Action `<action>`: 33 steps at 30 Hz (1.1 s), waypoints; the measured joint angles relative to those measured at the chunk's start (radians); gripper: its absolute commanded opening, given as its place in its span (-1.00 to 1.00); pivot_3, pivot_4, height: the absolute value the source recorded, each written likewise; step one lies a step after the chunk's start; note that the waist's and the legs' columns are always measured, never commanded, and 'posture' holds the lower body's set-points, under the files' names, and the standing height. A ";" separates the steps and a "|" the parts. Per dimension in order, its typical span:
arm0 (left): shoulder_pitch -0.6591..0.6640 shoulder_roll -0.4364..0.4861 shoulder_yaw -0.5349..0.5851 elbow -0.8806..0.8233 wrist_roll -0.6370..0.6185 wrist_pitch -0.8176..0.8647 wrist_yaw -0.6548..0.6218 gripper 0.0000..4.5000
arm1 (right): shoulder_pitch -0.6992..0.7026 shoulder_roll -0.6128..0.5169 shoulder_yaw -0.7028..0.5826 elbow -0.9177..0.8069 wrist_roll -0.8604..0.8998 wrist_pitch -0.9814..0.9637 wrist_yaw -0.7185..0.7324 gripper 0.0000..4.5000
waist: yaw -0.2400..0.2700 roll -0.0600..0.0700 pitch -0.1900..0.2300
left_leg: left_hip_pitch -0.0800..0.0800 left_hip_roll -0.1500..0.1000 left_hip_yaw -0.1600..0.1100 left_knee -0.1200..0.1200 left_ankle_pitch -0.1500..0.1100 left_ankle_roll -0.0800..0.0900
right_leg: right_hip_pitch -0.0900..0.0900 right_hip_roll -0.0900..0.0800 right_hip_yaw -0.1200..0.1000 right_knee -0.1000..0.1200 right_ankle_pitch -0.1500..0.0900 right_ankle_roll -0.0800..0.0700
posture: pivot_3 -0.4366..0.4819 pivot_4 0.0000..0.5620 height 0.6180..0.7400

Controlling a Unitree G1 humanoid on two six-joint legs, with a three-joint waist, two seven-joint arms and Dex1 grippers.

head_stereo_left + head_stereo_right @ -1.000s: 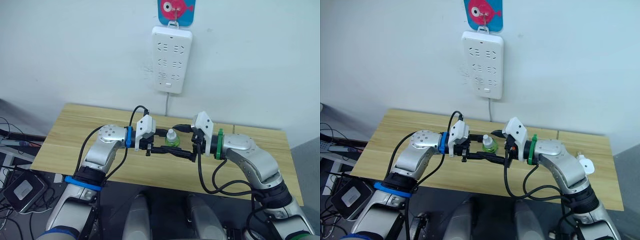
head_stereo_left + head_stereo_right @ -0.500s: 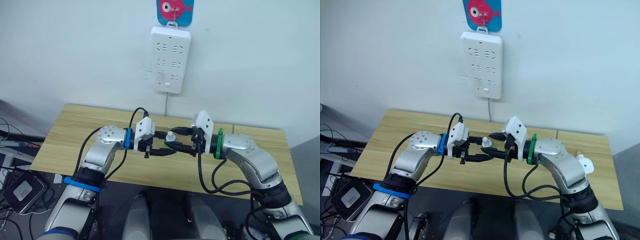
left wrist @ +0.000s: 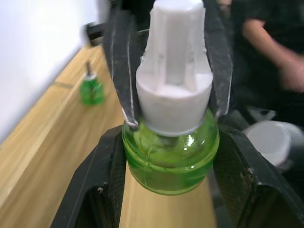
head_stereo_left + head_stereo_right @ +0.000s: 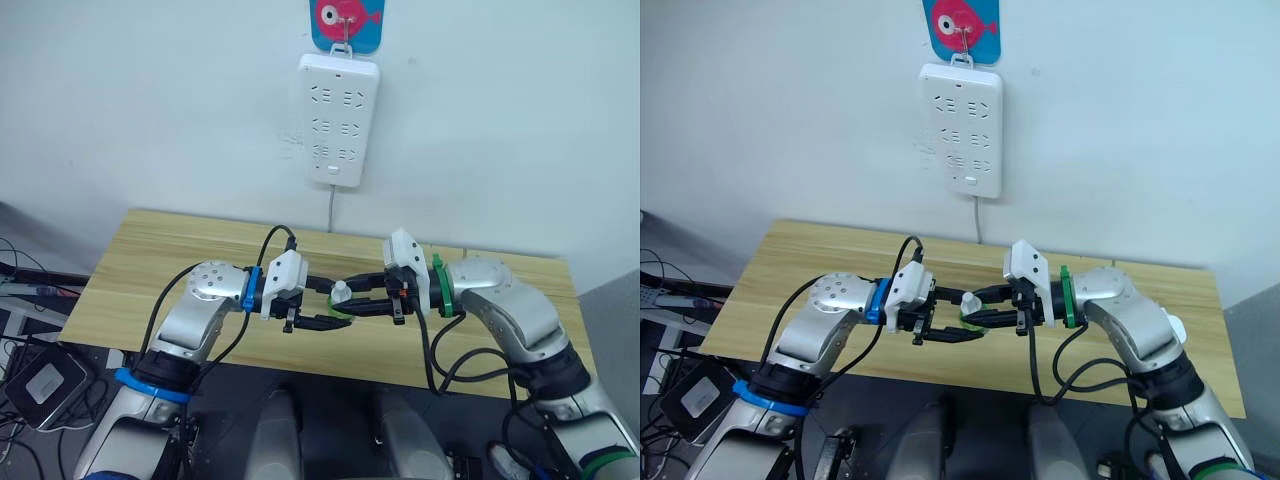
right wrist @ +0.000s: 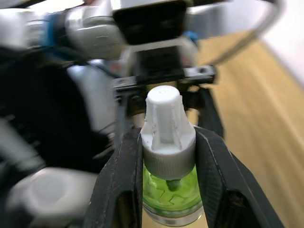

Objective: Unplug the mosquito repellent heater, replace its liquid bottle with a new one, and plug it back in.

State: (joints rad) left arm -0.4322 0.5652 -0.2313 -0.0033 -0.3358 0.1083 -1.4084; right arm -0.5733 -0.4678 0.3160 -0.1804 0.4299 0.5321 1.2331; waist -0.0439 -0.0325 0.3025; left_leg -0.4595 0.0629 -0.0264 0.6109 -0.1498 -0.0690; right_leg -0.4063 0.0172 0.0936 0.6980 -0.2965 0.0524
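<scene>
A green liquid bottle (image 4: pixel 339 306) with a white cap (image 3: pixel 175 90) hangs above the table's front middle, between my two grippers. My left gripper (image 3: pixel 171 147) grips its green body from the left. My right gripper (image 5: pixel 168 142) comes in from the right with its fingers (image 5: pixel 127 166) pressed on both sides of the cap. A second small green bottle (image 3: pixel 91 90), uncapped, stands on the table near the wall. The mosquito repellent heater (image 4: pixel 1176 326) lies on the table's right part, mostly hidden behind my right forearm.
The white power strip (image 4: pixel 340 120) hangs on the wall under a fish-shaped hook (image 4: pixel 347 20), its cord running down behind the wooden table (image 4: pixel 150 260). A person's arm in a dark sleeve (image 3: pixel 266 42) shows beyond the table's right end.
My right gripper's fingers have closed from wide open onto the bottle's white cap. Both grippers and the bottle have shifted slightly toward the table's front edge.
</scene>
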 measured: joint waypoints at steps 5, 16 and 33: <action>0.053 0.057 -0.042 -0.112 -0.021 0.020 -0.069 -0.01 | -0.086 0.016 0.102 0.127 -0.002 -0.097 0.259 -0.50 | 0.014 0.000 0.000 | 0.000 0.000 -0.001 0.000 0.000 0.000 | 0.000 0.000 -0.001 0.000 0.001 -0.001 | 0.14 -0.18 1.00; 0.044 0.055 -0.034 -0.033 0.006 0.014 -0.017 -0.01 | -0.101 -0.165 -0.018 0.181 0.012 -0.120 0.302 0.99 | 0.044 0.000 -0.001 | 0.000 -0.001 -0.001 0.003 0.000 0.000 | 0.001 -0.001 -0.001 0.000 0.001 -0.001 | 0.04 -0.12 1.00; -0.033 -0.013 0.030 0.112 0.025 0.014 0.120 -0.01 | 0.142 0.106 -0.062 -0.131 -0.067 0.023 -0.372 0.99 | 0.014 0.000 -0.001 | 0.000 -0.001 0.000 0.003 0.000 -0.001 | 0.000 -0.001 0.000 0.003 0.001 -0.001 | -0.03 -0.09 1.00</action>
State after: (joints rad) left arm -0.4647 0.5521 -0.2013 0.1083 -0.3113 0.1221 -1.2885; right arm -0.4311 -0.3619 0.2545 -0.3116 0.3631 0.5547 0.8607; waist -0.0303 -0.0323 0.3019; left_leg -0.4597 0.0623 -0.0268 0.6139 -0.1494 -0.0695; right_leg -0.4060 0.0165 0.0934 0.7013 -0.2957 0.0511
